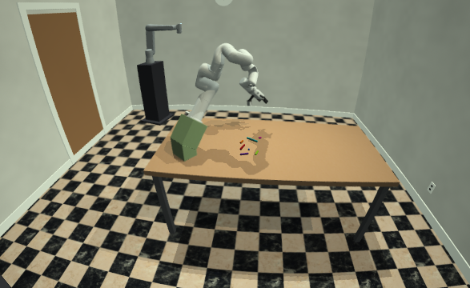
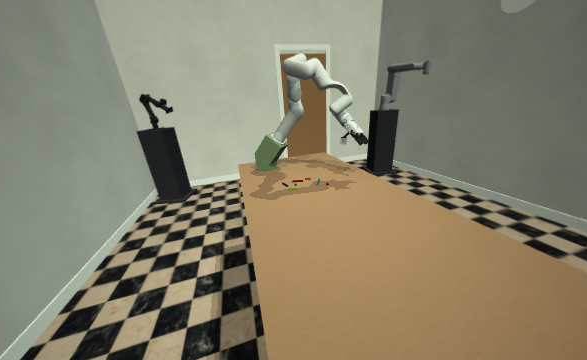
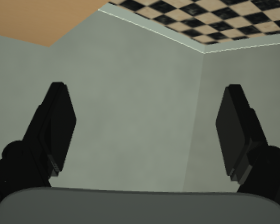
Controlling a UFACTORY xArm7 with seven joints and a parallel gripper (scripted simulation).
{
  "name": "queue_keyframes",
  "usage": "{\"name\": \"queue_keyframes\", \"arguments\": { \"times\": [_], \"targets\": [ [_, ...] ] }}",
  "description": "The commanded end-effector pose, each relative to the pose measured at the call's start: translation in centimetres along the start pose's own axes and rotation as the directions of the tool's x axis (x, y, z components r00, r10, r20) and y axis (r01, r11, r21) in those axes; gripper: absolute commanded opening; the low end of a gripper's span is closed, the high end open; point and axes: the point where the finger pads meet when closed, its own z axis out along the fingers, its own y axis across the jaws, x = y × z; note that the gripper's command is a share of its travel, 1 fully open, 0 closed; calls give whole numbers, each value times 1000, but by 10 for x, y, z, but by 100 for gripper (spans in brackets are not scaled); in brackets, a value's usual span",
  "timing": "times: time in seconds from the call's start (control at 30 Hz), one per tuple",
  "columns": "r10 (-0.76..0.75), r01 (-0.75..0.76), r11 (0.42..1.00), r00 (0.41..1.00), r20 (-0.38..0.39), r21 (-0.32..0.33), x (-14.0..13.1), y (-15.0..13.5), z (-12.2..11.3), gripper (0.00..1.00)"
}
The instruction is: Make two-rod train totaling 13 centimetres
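Note:
Several small rods lie loose and apart on the brown table. In the top view I see the red rod (image 1: 243, 146), purple rod (image 1: 243, 154), lime rod (image 1: 256, 152), turquoise rod (image 1: 252, 139), orange rod (image 1: 241, 141), magenta rod (image 1: 259, 138) and a tiny blue rod (image 1: 248, 150). The exterior view shows the red rod (image 2: 297, 180), purple rod (image 2: 285, 184), lime rod (image 2: 292, 189) and turquoise rod (image 2: 318, 182). My gripper (image 1: 257, 99) hangs high above the table's far edge, well away from the rods, open and empty. In the wrist view its fingers stand wide apart against the wall; no rods show there.
The arm's green base (image 1: 187, 138) stands at the table's left end. A black pedestal with a camera arm (image 1: 153, 92) stands on the floor behind it, and another pedestal (image 2: 164, 162) stands beside the table.

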Motion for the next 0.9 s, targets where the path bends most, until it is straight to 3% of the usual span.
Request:
{"name": "queue_keyframes", "arguments": {
  "times": [0.0,0.53,0.57,0.87],
  "targets": [
    [-62,62,998,998,-15,-17,17,-16,8,100],
    [-62,62,998,998,-15,-17,17,-16,8,100],
    [-125,124,992,991,-37,-36,38,-32,13,100],
    [-125,124,992,991,-37,-36,38,-32,13,100]
  ]
}}
